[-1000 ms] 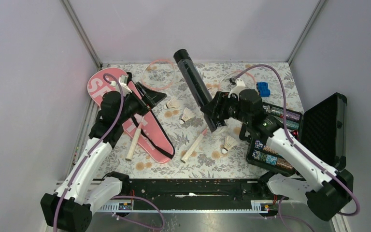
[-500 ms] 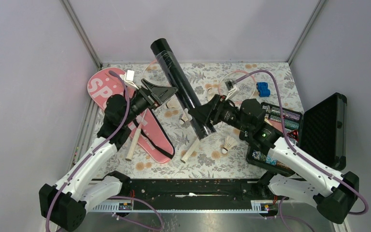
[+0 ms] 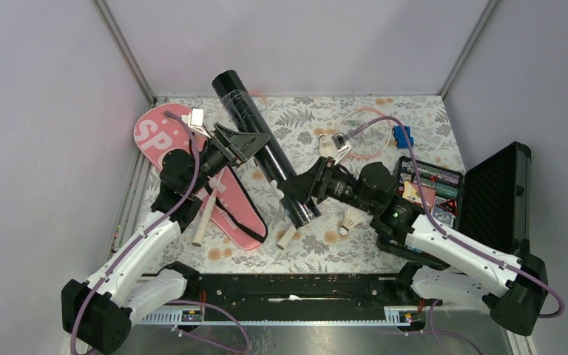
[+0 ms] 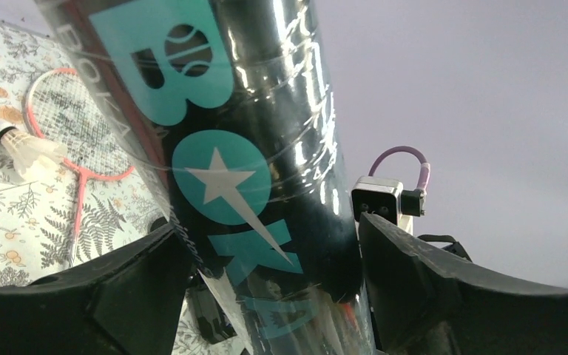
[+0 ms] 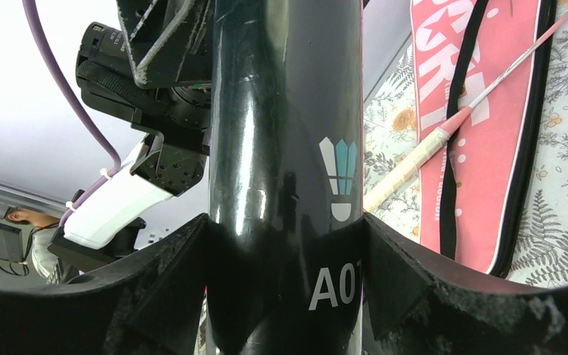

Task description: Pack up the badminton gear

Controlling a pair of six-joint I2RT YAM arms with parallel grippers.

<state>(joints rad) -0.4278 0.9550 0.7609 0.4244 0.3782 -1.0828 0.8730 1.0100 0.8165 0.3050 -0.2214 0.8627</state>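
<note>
Floral tablecloth below; your right gripper clamps the black tube near its lower end. Your left gripper straddles it higher up, fingers wide apart.

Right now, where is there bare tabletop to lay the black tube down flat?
Two bare patches: the back strip of cloth between the black tube and the far racket head, and the near strip between the pink bag's tip and the black case. The centre is crowded: shuttlecocks, a racket handle, the tube itself.
</note>
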